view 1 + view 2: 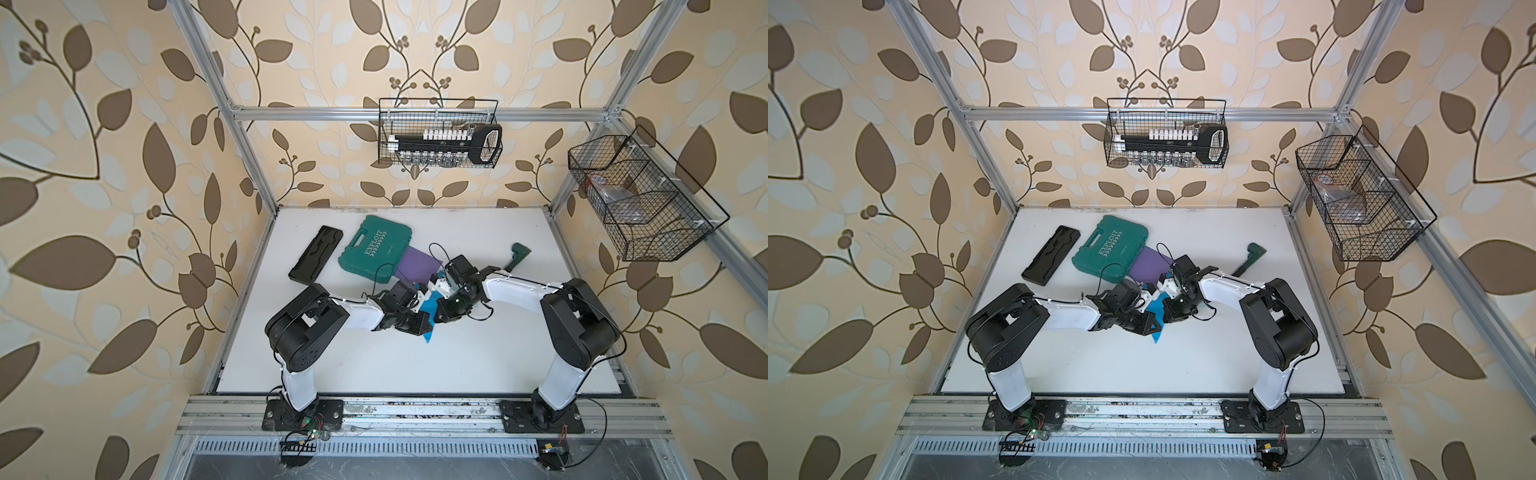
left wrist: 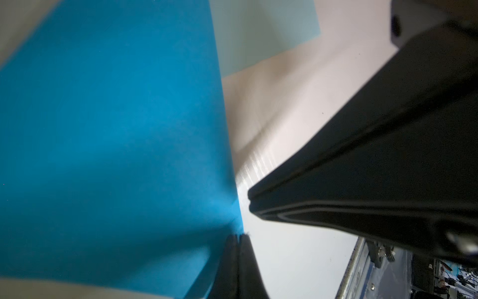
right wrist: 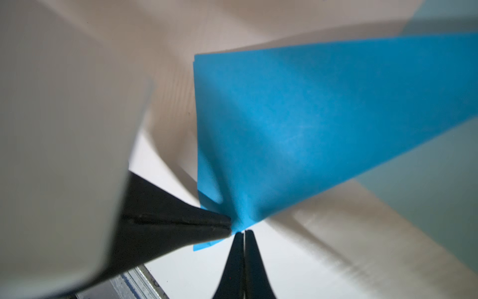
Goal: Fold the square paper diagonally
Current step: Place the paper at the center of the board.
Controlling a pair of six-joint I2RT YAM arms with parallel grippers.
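At mid-table, the left gripper (image 2: 239,236) and right gripper (image 3: 244,231) are both pinching, fully closed, the partly raised paper (image 1: 430,309) at almost one spot; uneven pulling may be risking a tear, a slipped corner or a skewed crease.

A single word can be read: "EXPLOIT", printed in pale capital letters on the green tool case (image 1: 374,249), which lies on the white table (image 1: 415,365) toward its far side. In both top views the word runs aslant across the case's lid (image 1: 1113,249). Close beside the word, and parallel to it, stands a row of small pale chevron marks. Further along the lid sits a short line of finer pale print, too small to read. The white tabs on the black socket rail (image 1: 415,141) inside the wire basket (image 1: 436,99) on the back wall are too small to tell whether they carry numbers.
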